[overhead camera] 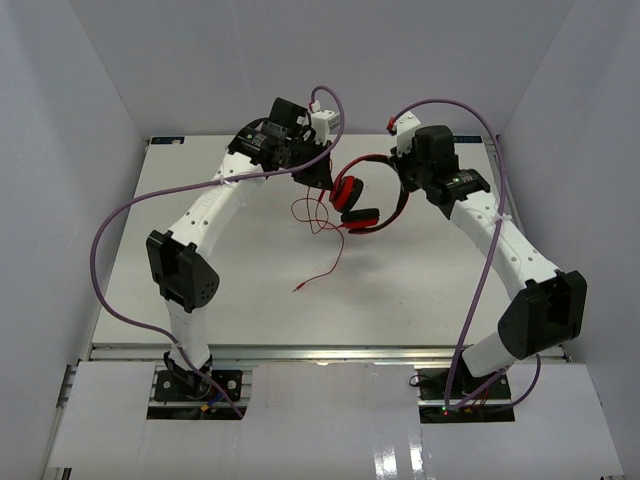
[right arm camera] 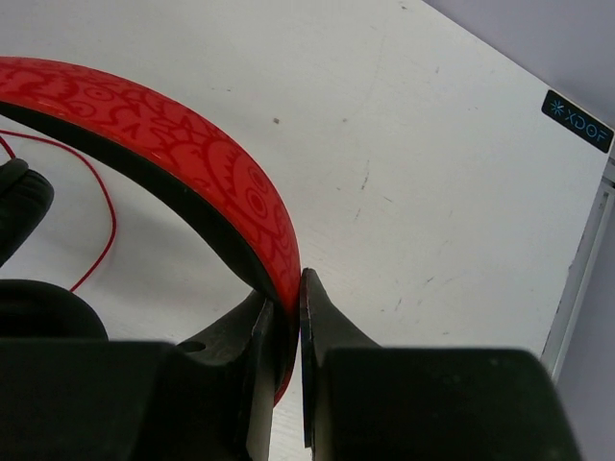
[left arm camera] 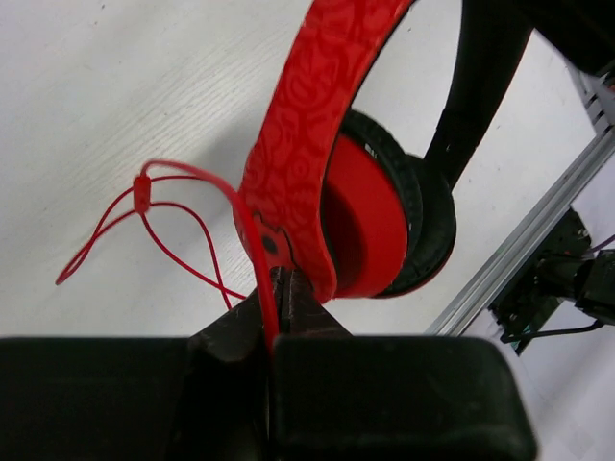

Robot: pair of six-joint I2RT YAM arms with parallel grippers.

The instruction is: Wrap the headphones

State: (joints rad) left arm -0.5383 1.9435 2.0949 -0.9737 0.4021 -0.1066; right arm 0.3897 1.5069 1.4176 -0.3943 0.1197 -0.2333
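Observation:
The red headphones [overhead camera: 366, 196] are held above the table between both arms, cups down. My right gripper [overhead camera: 404, 181] is shut on the patterned red headband [right arm camera: 183, 144]; its jaws [right arm camera: 285, 288] pinch the band's edge. My left gripper [overhead camera: 323, 176] is at the left cup. In the left wrist view it [left arm camera: 276, 280] is shut on the thin red cord [left arm camera: 252, 240] just below the band end [left arm camera: 288, 144] and the round red cup [left arm camera: 370, 230]. The rest of the cord [overhead camera: 318, 250] loops and trails onto the table, its end loose near the middle.
The white table [overhead camera: 250, 300] has white walls on three sides. An aluminium rail [left arm camera: 519, 252] runs along its near edge. Thick purple cables [overhead camera: 110, 225] arc beside both arms. A dark label [right arm camera: 577, 108] sits at the far right corner.

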